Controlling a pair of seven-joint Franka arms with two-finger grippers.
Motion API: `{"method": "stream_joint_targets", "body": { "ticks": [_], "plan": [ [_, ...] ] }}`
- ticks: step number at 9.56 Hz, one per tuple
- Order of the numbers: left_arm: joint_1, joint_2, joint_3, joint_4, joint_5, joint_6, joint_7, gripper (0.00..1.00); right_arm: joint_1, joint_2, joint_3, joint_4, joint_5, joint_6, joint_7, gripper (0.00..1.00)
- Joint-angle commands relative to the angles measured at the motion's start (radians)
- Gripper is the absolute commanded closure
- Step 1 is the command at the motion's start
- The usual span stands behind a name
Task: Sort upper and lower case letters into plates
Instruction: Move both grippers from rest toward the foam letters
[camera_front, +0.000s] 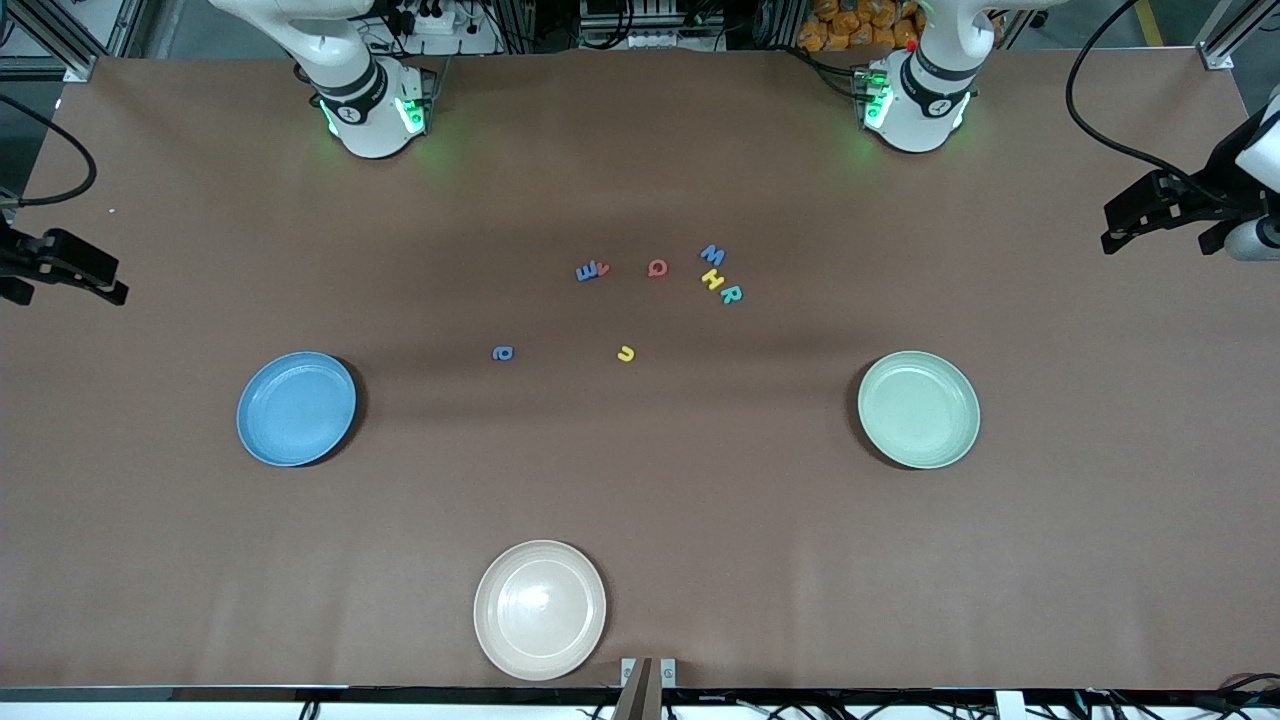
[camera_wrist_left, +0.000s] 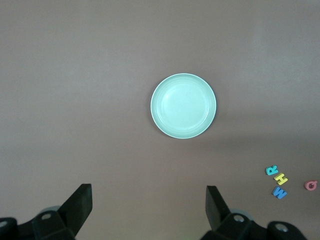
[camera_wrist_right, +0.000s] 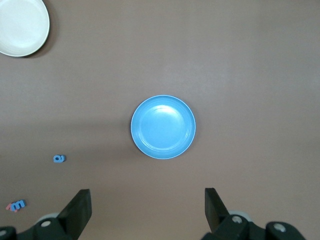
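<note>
All 8 letters (camera_front: 657, 268) lay mid-table, between the blue plate (camera_front: 296, 408) and green plate (camera_front: 918, 409); the left gripper (camera_wrist_left: 149, 200) and right gripper (camera_wrist_right: 147, 202) were held released, high above the plates.

Toy letters (camera_front: 712, 278) on the table read W, H, R, Q.

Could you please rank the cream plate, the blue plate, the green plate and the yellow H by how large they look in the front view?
1. Cream plate, though it lies nearest the camera, which may enlarge it.
2. Blue plate and green plate: they look alike, so no ranking.
3. Yellow H, by far the smallest.
</note>
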Motion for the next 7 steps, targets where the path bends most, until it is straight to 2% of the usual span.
{"method": "stream_joint_targets", "body": {
  "ticks": [1, 2, 4, 5, 7],
  "plan": [
    [0.001, -0.007, -0.010, -0.012, 0.007, -0.002, -0.013, 0.00, 0.018, 0.001, -0.001, 0.011, -0.004, -0.028, 0.014, 0.00],
    [-0.008, 0.001, -0.011, -0.029, -0.040, 0.001, -0.019, 0.00, 0.032, 0.001, 0.000, 0.005, -0.002, -0.052, -0.002, 0.00],
    [-0.008, -0.001, -0.054, -0.122, -0.074, 0.077, -0.080, 0.00, 0.141, 0.001, 0.000, -0.009, -0.001, -0.097, 0.033, 0.00],
    [-0.008, 0.004, -0.097, -0.149, -0.074, 0.108, -0.158, 0.00, 0.200, 0.001, 0.000, -0.038, -0.002, -0.086, 0.047, 0.00],
    [-0.009, 0.018, -0.163, -0.230, -0.075, 0.200, -0.270, 0.00, 0.335, 0.001, -0.001, -0.123, -0.004, -0.009, 0.198, 0.00]
  ]
}}
